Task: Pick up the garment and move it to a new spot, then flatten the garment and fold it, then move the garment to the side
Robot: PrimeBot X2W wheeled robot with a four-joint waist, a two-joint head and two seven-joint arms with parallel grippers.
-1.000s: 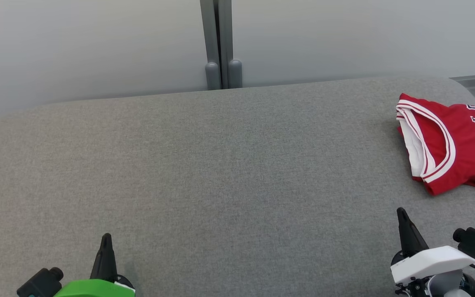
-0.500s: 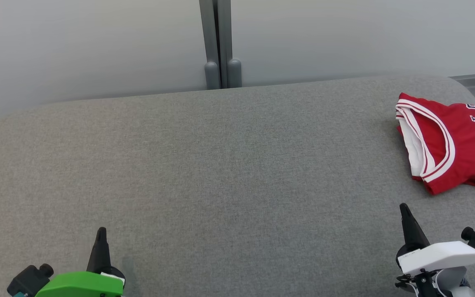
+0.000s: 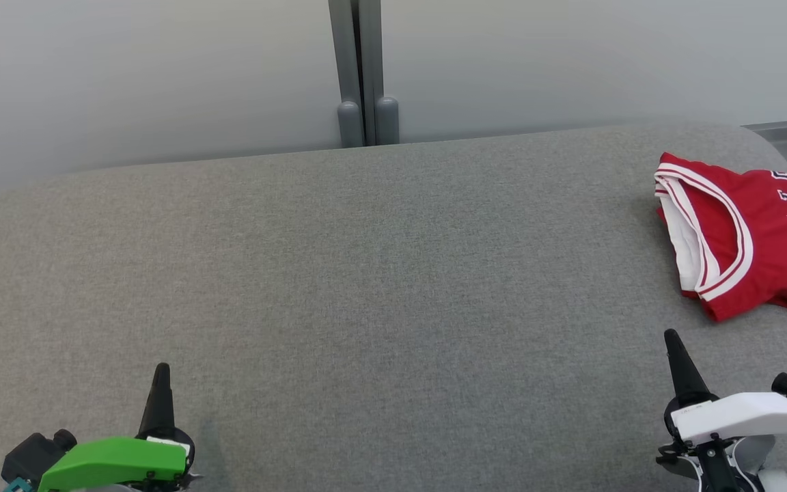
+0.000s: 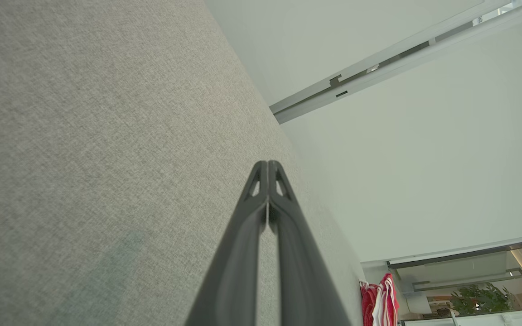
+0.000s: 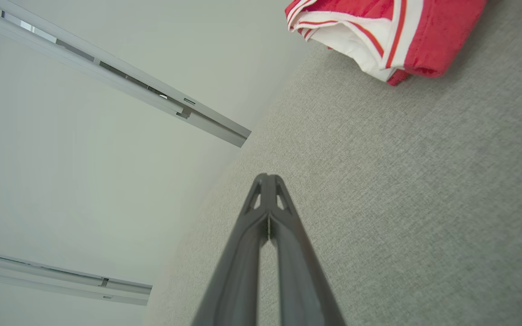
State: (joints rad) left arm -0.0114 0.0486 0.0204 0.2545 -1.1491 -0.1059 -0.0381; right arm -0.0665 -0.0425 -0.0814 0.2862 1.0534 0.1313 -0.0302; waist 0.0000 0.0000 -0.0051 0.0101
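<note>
1. Head view is showing a red jersey (image 3: 749, 239) lying folded at the far right of the grey table (image 3: 393, 287), with its right part running off the picture's edge.
2. The jersey's white-trimmed opening is facing left, and dark letters with white outlines are showing on its right part.
3. The left gripper (image 3: 161, 374) is sitting at the lower left under a green cover (image 3: 117, 461). Its fingers are pressing together and pointing up the view, clenched on nothing.
4. The right gripper (image 3: 672, 338) is sitting at the lower right under a white cover (image 3: 742, 415). It is likewise clenched and empty, near the jersey's near edge but apart from it.
5. In the left wrist view, the two dark fingers are meeting at their tips over the grey cloth, and the jersey is appearing small and well apart at the lower right.
6. In the right wrist view, the fingers are touching at their tips, and the jersey is lying at the top right, clear of them, with a white layer showing between the red folds.
7. Behind the table, a pale wall (image 3: 161, 75) is standing, with a grey post (image 3: 359, 68) running down its middle.
</note>
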